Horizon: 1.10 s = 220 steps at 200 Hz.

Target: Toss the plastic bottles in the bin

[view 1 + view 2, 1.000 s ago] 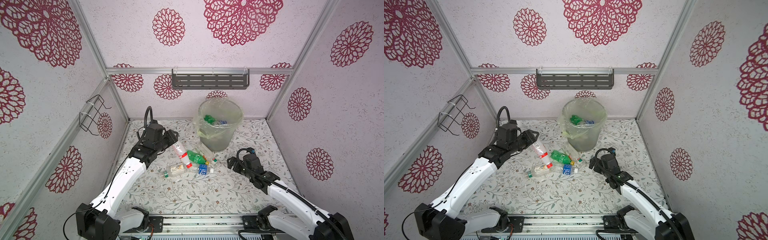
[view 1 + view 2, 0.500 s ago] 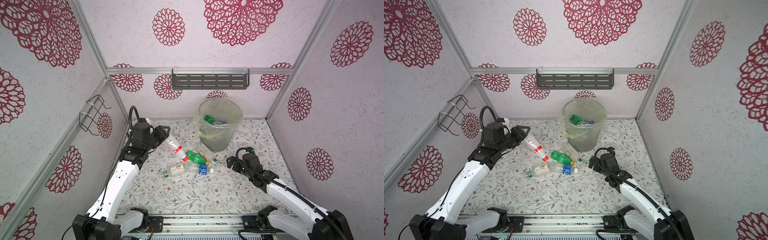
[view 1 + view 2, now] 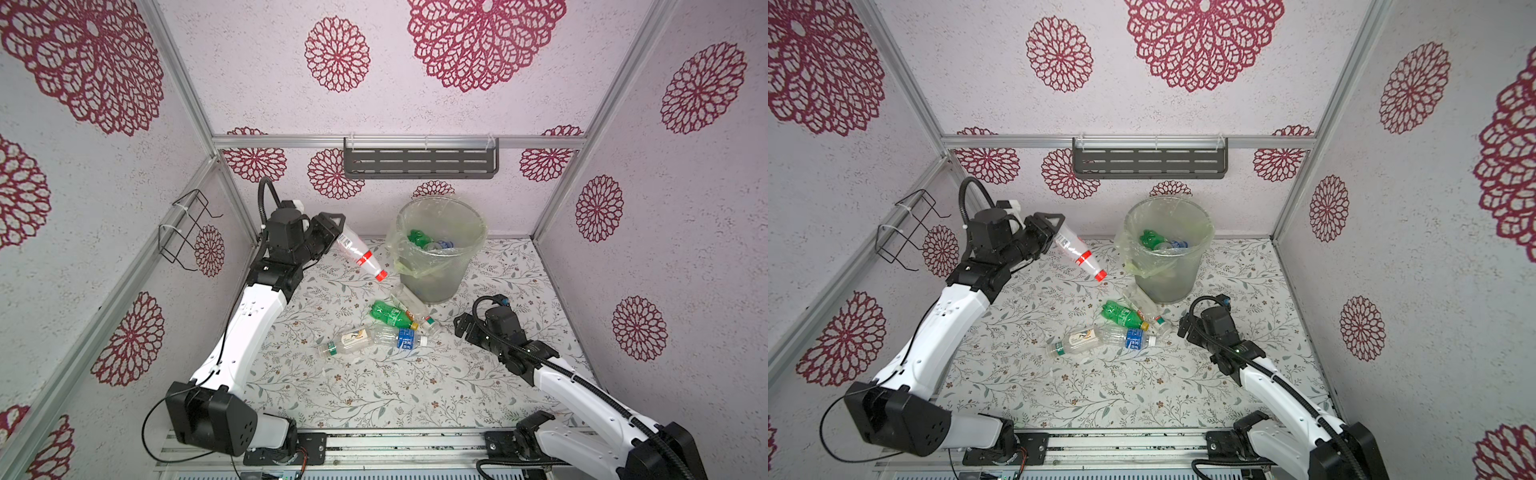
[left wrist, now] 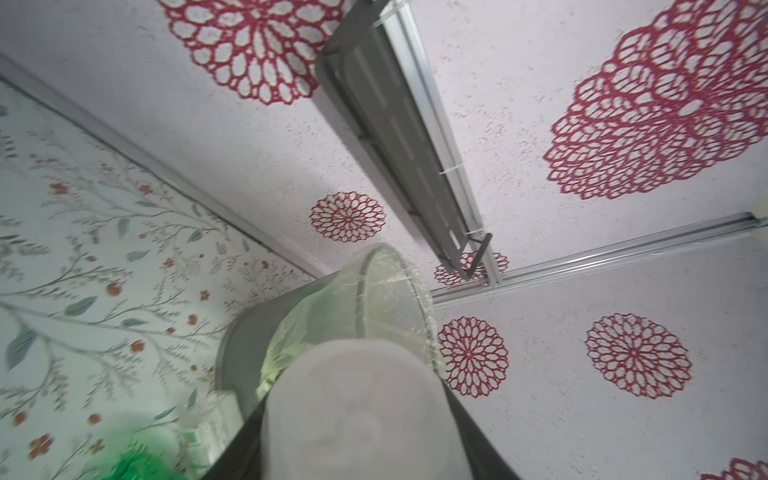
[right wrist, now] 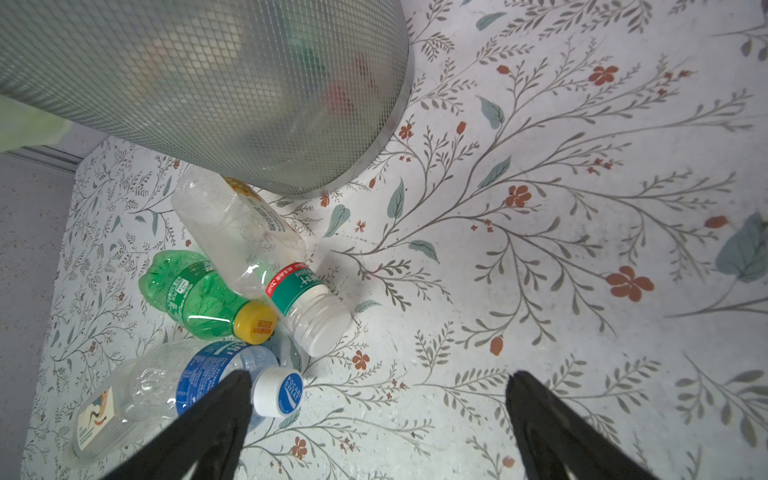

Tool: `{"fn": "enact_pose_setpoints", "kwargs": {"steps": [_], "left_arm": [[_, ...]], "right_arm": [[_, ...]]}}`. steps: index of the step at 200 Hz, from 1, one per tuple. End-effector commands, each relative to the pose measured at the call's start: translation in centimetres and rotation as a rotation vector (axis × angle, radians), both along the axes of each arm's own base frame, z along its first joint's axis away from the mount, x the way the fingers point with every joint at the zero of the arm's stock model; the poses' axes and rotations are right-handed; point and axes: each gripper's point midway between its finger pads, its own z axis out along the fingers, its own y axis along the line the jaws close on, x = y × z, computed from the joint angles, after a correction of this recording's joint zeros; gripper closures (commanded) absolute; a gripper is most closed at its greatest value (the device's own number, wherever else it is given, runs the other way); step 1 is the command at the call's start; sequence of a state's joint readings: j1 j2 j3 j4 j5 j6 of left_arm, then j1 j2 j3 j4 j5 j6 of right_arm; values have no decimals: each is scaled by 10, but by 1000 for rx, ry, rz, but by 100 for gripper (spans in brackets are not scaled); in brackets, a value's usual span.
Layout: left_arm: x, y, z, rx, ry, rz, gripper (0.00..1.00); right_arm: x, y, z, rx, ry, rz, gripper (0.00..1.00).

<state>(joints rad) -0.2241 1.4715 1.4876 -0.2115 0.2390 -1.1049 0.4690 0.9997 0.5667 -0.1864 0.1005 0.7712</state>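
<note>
My left gripper [image 3: 332, 232] is shut on the base of a clear bottle with a red label and red cap [image 3: 359, 253], held in the air left of the bin [image 3: 436, 282], cap slanting down. In the left wrist view the bottle's base [image 4: 357, 415] hides the jaws, with the bin [image 4: 374, 291] beyond. Several bottles lie in front of the bin: a green one with a yellow cap [image 3: 390, 313], a clear one [image 5: 241, 232], a blue-labelled one [image 5: 208, 374] and a white-labelled one [image 3: 347, 343]. My right gripper [image 5: 378, 382] is open low over the floor, one finger beside the blue-labelled bottle's white cap.
The bin holds a green bottle [image 3: 417, 237] and others under its yellowish bag. A dark slotted shelf [image 3: 419, 160] hangs on the back wall above it. A black wire rack [image 3: 187, 228] sticks out from the left wall. A metal rail [image 3: 374, 444] runs along the front edge.
My left gripper has risen with the red-capped bottle, up from the pile and toward the back left. The right arm has hardly moved.
</note>
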Motion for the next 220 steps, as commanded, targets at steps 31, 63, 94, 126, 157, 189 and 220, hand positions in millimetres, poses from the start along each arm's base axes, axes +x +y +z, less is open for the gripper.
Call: {"fn": "enact_pose_setpoints", "kwargs": {"steps": [31,63,94,126,157,189,220], "left_arm": [[73,-101,56,-131,-170,-135,34],[101,-154,65,-217,-183,-261,3],[78,-151,115,-200,-293,-277,3],[61,-127,136,-117,-326,-202,3],[55,-111,135,-90,-300,-216,3],[42,-62,109,1,-189,-184,3],[33,14,22,63,22,-46,3]], "right_arm": [[4,-4,26,21,-49,-29,1],[1,-7,31,16,-49,-37,1],[-2,-10,36,16,-63,-46,1],[-1,-9,35,24,-63,-45,1],[-1,-6,31,37,-50,-42,1],[-3,-8,31,38,-53,-43,1],[-6,-11,32,38,-66,-50,1]]}}
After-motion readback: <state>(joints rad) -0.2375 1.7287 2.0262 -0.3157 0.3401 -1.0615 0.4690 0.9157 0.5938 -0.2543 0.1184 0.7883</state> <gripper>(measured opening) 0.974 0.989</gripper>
